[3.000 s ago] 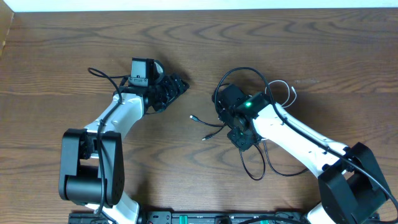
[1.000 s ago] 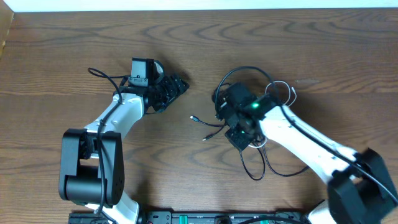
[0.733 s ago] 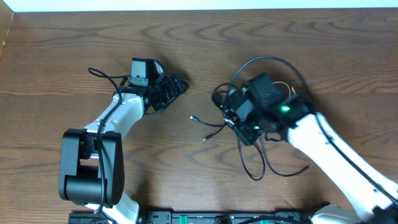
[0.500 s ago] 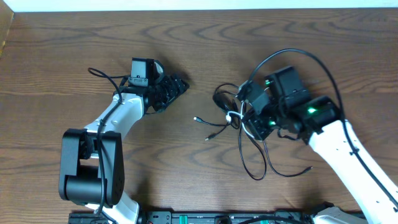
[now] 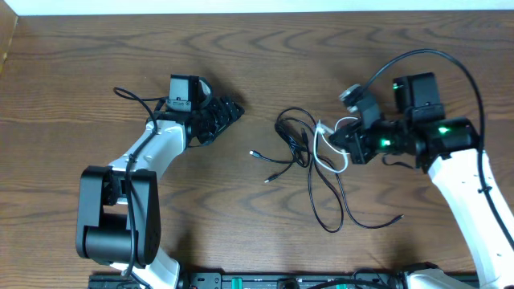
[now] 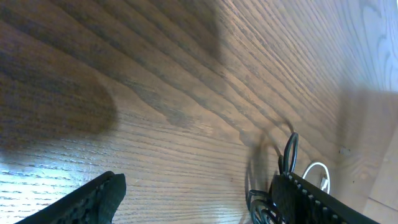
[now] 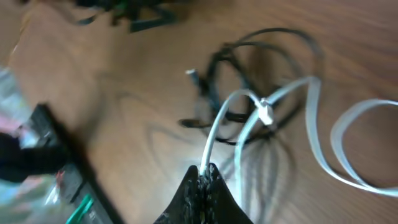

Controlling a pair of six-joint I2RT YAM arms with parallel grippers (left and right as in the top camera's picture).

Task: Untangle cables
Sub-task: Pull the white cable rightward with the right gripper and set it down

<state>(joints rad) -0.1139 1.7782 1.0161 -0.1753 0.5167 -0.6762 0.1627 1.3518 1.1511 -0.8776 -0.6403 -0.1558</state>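
Right claw (image 7: 202,169) pinches the white cable (image 7: 217,127), which runs to the black cable (image 5: 291,138) tangle; left claw (image 6: 199,180) gapes, empty, over the tabletop (image 5: 96,56)

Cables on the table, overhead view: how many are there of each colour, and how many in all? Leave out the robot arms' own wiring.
black cable: 2
white cable: 1
Total: 3
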